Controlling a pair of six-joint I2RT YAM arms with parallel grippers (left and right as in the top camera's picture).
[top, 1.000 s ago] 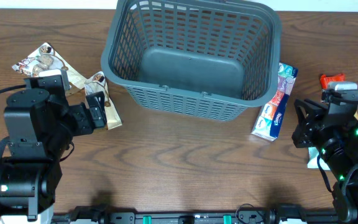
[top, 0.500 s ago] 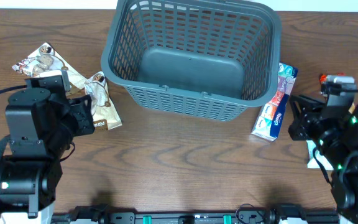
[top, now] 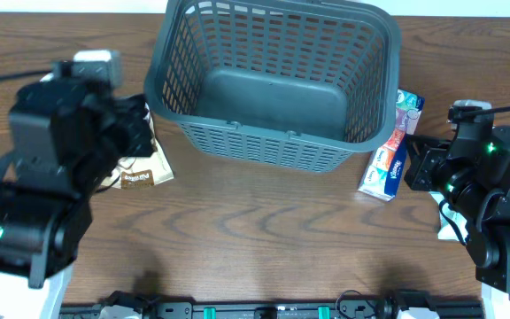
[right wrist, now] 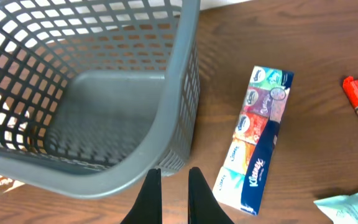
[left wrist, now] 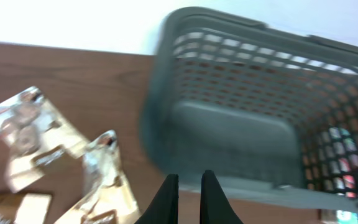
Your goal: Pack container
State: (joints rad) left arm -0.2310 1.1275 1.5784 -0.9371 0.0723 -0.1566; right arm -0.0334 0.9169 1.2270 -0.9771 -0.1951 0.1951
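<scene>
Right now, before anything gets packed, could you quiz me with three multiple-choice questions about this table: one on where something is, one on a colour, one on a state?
1. Where does the tissue pack lie relative to the basket?
A) inside it
B) beside it, on the table
C) balanced on its rim

2. What colour is the basket?
A) red
B) white
C) dark grey

3. What state is the basket in?
A) upright and empty
B) upright and half full
C) tipped on its side

Answers:
1 B: the tissue pack lies on the wood just outside the basket's wall.
2 C: its lattice sides and base are dark grey.
3 A: it stands upright and its base shows bare.
</scene>
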